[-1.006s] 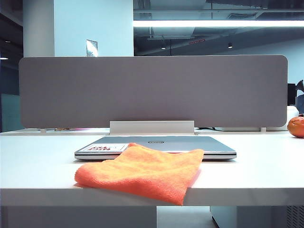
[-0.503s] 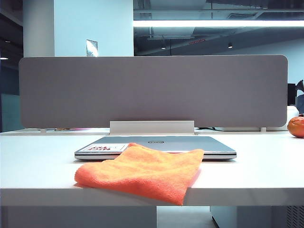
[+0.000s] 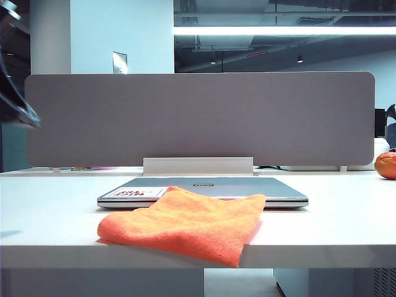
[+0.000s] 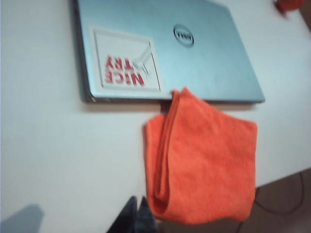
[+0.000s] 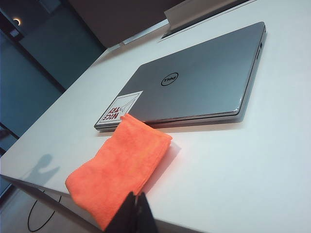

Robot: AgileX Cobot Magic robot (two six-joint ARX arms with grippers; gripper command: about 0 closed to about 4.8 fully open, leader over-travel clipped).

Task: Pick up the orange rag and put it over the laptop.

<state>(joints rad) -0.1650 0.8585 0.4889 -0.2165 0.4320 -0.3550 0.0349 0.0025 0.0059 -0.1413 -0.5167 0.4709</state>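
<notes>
Both my grippers are pressed together and hold nothing — my left gripper [image 4: 137, 216] hangs above the worktop's [image 3: 346, 223] front edge beside the orange rag [image 3: 185, 224], my right gripper [image 5: 135, 213] also near that edge. One rag corner rests on the closed laptop [image 3: 235, 187] — the rest lies folded, overhanging the front edge.
</notes>
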